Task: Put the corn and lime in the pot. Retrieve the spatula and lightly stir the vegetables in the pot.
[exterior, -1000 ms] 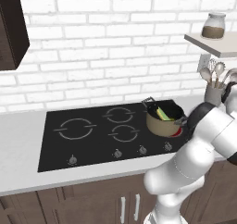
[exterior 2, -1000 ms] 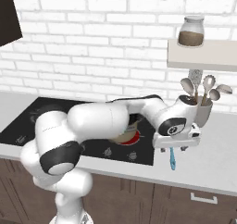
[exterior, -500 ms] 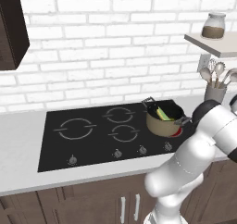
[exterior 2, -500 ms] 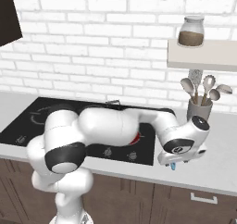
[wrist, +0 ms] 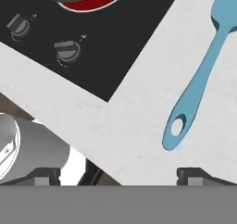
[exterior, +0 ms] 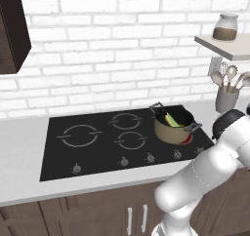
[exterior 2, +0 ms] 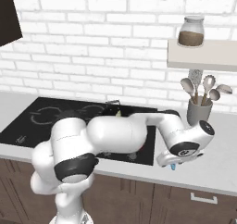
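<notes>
The light-blue spatula [wrist: 200,72] lies flat on the pale counter to the right of the cooktop, its holed handle end toward my fingers. My gripper [wrist: 121,174] hangs just above the counter, open, with nothing between its fingertips; the handle end sits slightly toward the right tip. In the right base view a bit of the spatula [exterior 2: 173,166] pokes out under my hand. The tan pot [exterior: 172,129] stands on the right front burner with the yellow-green corn [exterior: 172,119] leaning inside. The lime is hidden.
The black cooktop [wrist: 120,42] has knobs [wrist: 68,52] along its front edge and a red glow under the pot. A grey utensil cup [exterior 2: 199,112] with spoons stands at the back right, below a shelf [exterior 2: 203,59] holding a jar [exterior 2: 190,32]. The counter's front edge is close.
My hand has dropped lower toward the counter over the spatula, covering more of it in the right base view. The gripper has stayed open; the pot and corn have not moved.
</notes>
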